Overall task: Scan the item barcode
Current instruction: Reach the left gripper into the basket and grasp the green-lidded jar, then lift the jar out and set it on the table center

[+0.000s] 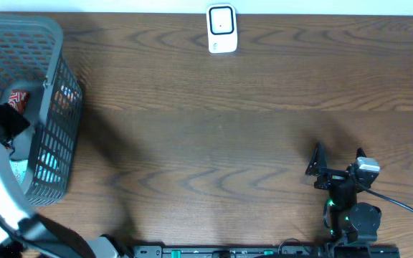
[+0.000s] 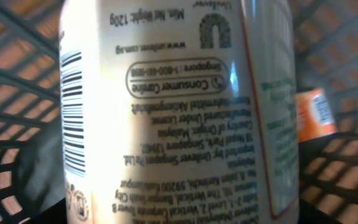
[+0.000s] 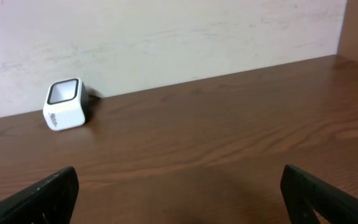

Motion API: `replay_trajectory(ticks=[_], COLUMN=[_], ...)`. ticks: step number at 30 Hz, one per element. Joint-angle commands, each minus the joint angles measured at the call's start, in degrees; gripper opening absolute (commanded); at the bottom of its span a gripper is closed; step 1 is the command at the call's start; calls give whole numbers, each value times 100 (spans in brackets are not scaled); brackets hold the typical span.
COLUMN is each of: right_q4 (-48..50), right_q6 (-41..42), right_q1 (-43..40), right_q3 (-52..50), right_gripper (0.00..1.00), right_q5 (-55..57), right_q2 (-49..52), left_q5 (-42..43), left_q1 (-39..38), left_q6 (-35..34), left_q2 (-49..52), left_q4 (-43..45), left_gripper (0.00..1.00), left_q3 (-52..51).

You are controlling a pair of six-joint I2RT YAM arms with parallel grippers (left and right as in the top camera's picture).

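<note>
the basket (image 1: 63, 107) is sitting at the far left corner of the table (image 1: 206, 143), its rim running off the left edge of the overhead view. the left gripper (image 1: 6, 120) is reaching down inside it. its fingers are hiding below the rim, but it is standing more than half open and gripping the white pack.

in the left wrist view one white pack (image 2: 179, 112) is filling most of the frame, close to the lens. its barcode (image 2: 73, 118) is showing along its left side and its print is reading upside down. one orange pack (image 2: 316, 115) is lying behind it to the right, by the basket wall. the walls are closing in on both sides, leaving little room around the white pack.

one scanner (image 1: 221, 29) is standing at the far edge, mid-table, well apart from the basket. a wide stretch of wood is lying between the basket, the scanner and the right gripper (image 1: 338, 154). that gripper is sitting near the front edge on the right, its jaws spreading wide with nothing between them. two arms are showing in all.
</note>
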Motion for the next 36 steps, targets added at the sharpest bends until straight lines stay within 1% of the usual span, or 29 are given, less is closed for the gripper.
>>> replay_trajectory(ticks=[1,4,7,12,15,19,26,30,33,36], right_q4=[-22,-22,-22,-22,-22,-22,-22,-22,-22,-22], right_q6=[-83,-83,-83,-83,-83,-83,-83,-83,-83,-83], right_q1=[48,48,48,48,48,48,48,48,48,48], right_q3=[-9,-9,-9,-9,-9,-9,-9,-9,-9,-9], right_gripper=[99,99,99,99,99,99,99,99,99,99], right_q5=[4,4,4,4,2,4,4,4,4,4], right_q2=[-31,-31,-31,-31,-31,-31,-31,-31,-31,-31], left_q5=[26,317,925,1996,2592,3189,3287,2920,2618,2581], left_q1=[-7,-9,-9,-72,-275,-855,-2594,-3698,-4306,-4767], left_q6=[-339,-372,-382,-601,-800,-1084,-1331,-1746,-2083,-2452], left_q2=[-680,-1134,-1639,-2398,-2778,-3056,-2817,-2291,-1812,-1217], left_q4=[20,13,37,146,247,321,70,-20,-20,-13], left_gripper=[68,67,67,68,68,68,68,68,68,68], left_q3=[68,68,68,68,68,68,68,68,68,68])
